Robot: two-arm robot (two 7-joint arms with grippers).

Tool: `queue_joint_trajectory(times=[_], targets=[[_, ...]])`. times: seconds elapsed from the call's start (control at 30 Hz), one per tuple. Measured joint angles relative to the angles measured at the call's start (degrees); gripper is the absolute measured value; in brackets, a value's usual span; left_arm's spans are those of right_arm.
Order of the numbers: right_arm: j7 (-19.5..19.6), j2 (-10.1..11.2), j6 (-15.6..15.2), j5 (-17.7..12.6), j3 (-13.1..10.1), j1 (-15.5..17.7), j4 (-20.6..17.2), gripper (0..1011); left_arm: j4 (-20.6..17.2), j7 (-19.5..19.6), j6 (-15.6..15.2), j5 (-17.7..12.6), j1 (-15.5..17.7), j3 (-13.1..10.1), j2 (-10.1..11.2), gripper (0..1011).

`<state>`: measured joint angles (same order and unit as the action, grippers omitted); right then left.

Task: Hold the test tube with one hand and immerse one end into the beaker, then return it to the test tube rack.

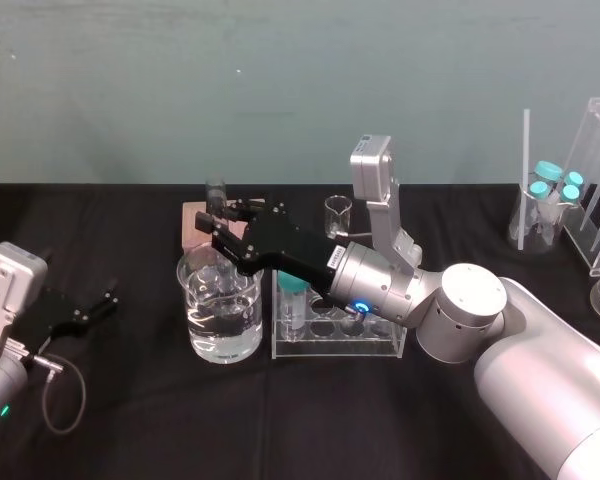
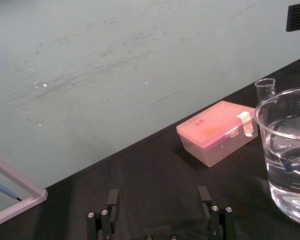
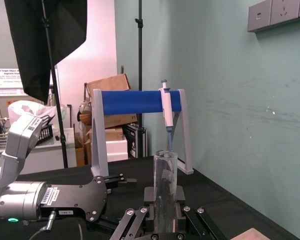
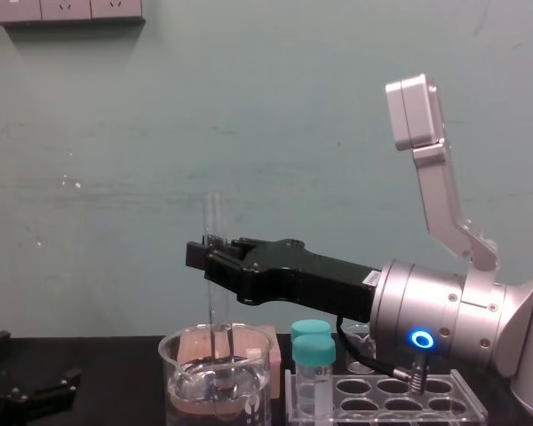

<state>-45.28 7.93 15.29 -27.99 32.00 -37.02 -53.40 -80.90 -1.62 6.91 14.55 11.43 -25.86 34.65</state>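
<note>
In the head view, the long thin clear glass test tube (image 1: 215, 190) stands upright over the large wide clear glass beaker (image 1: 196, 300), which sits near the middle of the bench, just left of the low clear acrylic test tube rack (image 1: 380, 346). The black two-finger right gripper (image 1: 220, 222) is clamped around the tube. The black left gripper (image 1: 102, 303) rests near the bench's left edge. In the left wrist view, the left gripper (image 2: 159, 212) has its fingers (image 2: 112, 199) spread wide with nothing between them, and the water-filled beaker (image 2: 290, 150) stands beyond it. In the right wrist view, the right gripper (image 3: 165, 220) pinches the uncapped, transparent tube (image 3: 165, 175) around its upper part, with the open mouth above. In the chest view, the tube (image 4: 215, 222) is vertical. The right gripper (image 4: 206, 257) grips it by its upper part, and its rounded end is down past the rim of the beaker (image 4: 179, 368), near the water's surface. The rack (image 4: 373, 404) is beside it.
</note>
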Motion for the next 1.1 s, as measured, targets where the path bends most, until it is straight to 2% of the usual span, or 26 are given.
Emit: queue_joint_trajectory(times=[1.1], targets=[[-0.35, -0.01, -0.02, -0.35, 0.06, -0.08, 0.26, 226, 0.00, 0.00, 0.00, 0.00, 0.00, 0.00, 0.00, 1000]])
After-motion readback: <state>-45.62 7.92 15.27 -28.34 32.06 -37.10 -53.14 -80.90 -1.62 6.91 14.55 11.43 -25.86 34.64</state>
